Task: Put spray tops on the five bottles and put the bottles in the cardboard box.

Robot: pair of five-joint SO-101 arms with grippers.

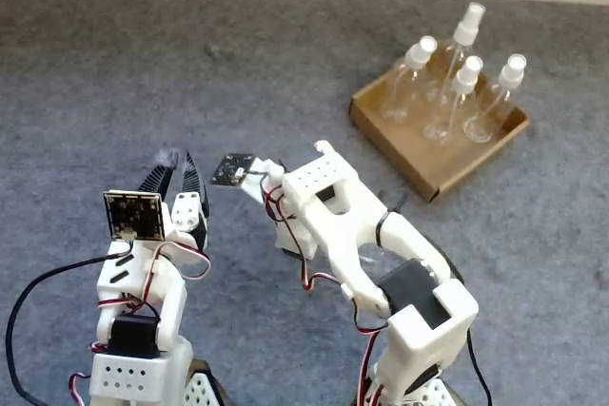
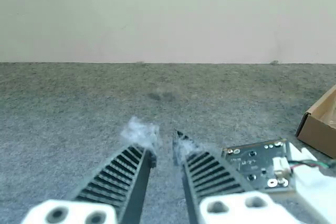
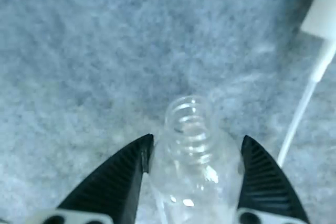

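Observation:
A clear bottle (image 3: pixel 190 129) with a bare threaded neck sits between the black fingers of my right gripper (image 3: pixel 197 140), which is still open around it. A white spray top (image 3: pixel 321 17) with a long thin tube lies on the carpet just beyond the bottle. My left gripper (image 2: pixel 164 149) hovers over bare carpet beside the right arm (image 1: pixel 333 206), fingers slightly apart and empty. In the high view the left gripper (image 1: pixel 176 173) points away from the arm bases. The cardboard box (image 1: pixel 381 135) at the back right holds several clear bottles (image 1: pixel 457 92) with spray tops, standing upright.
Grey carpet (image 1: pixel 143 64) covers the whole surface, with a pale wall (image 2: pixel 168 14) behind. The right arm's camera board (image 2: pixel 257 163) sits close beside the left fingers. A corner of the box (image 2: pixel 320 124) shows in the left wrist view.

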